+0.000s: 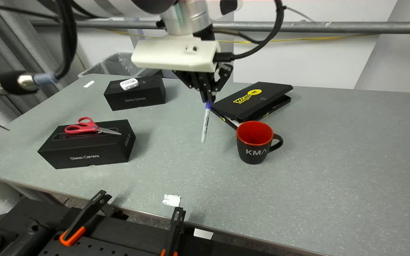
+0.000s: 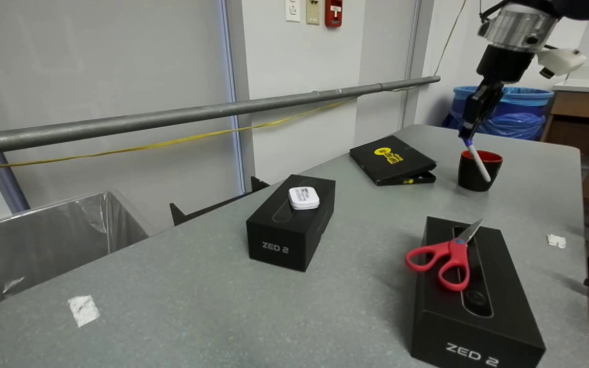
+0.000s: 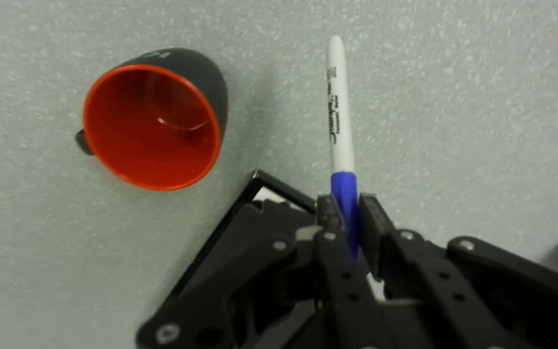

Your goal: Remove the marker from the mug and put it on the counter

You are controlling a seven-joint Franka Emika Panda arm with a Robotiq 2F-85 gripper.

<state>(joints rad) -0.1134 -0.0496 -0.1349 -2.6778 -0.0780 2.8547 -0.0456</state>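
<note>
My gripper [image 1: 208,99] is shut on the blue cap end of the marker [image 1: 205,125], whose white body points down, slightly tilted. In the wrist view, the fingertips [image 3: 348,198] press on both sides of the blue part of the marker [image 3: 340,111]. The black mug [image 1: 250,153] with red inside stands upright on the grey counter [image 1: 333,185]. The marker is outside the mug, beside it and apart. In an exterior view the marker [image 2: 478,162] overlaps the front of the mug [image 2: 468,176]. In the wrist view the mug [image 3: 153,126] looks empty. The marker seems above the counter; its exact height is unclear.
A black folder-like box [image 1: 253,99] with yellow lettering lies behind the mug, partly under the gripper. Two black camera boxes [image 1: 87,151] [image 1: 135,94] stand to one side, with red-handled scissors [image 2: 450,258] and a small white case [image 2: 303,198] on top. Paper scraps [image 1: 172,200] lie around.
</note>
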